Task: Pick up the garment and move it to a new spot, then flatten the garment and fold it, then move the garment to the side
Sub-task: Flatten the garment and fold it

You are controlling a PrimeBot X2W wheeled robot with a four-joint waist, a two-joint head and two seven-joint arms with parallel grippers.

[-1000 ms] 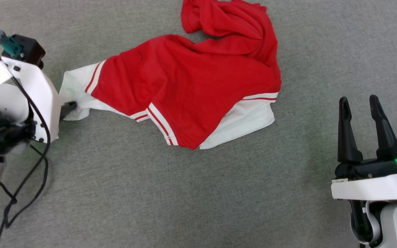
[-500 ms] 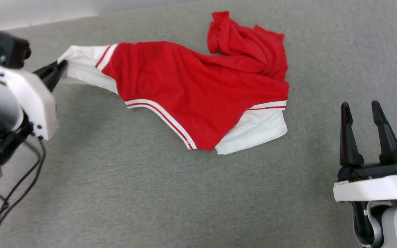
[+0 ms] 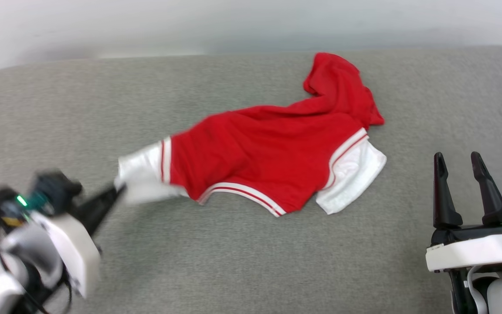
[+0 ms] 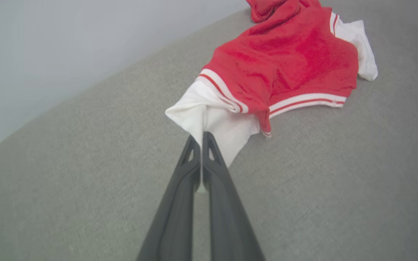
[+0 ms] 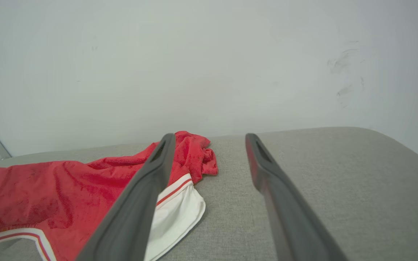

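The left gripper (image 3: 117, 190), at 8 o'clock in the head view, has gone from open beside the sleeve (image 3: 143, 176) to closed on it. Its jaws pinch the white edge, and the left wrist view shows cloth caught between the tips with no gap. The arm is blurred, so it is likely mid-pull.

The shirt (image 3: 259, 159) lies on the grey surface (image 3: 233, 261) just past centre. It stretches from the gripped sleeve at 8 o'clock to a bunched red end at 1 o'clock, and the other sleeve (image 3: 355, 174) lies flat at 3 o'clock. A second ago that far part was a wide heap. Now it trails out narrow, so the body has been drawn along behind the sleeve. The head camera has also tilted up, so part of the shift is the view's own.

The right gripper (image 3: 456, 155) waits at 4 o'clock, jaws wide apart and empty, clear of the cloth.

My read is that the pick is made and the move to a new spot is under way, with flattening and folding to come. A one-sleeve hold may let the shirt twist.
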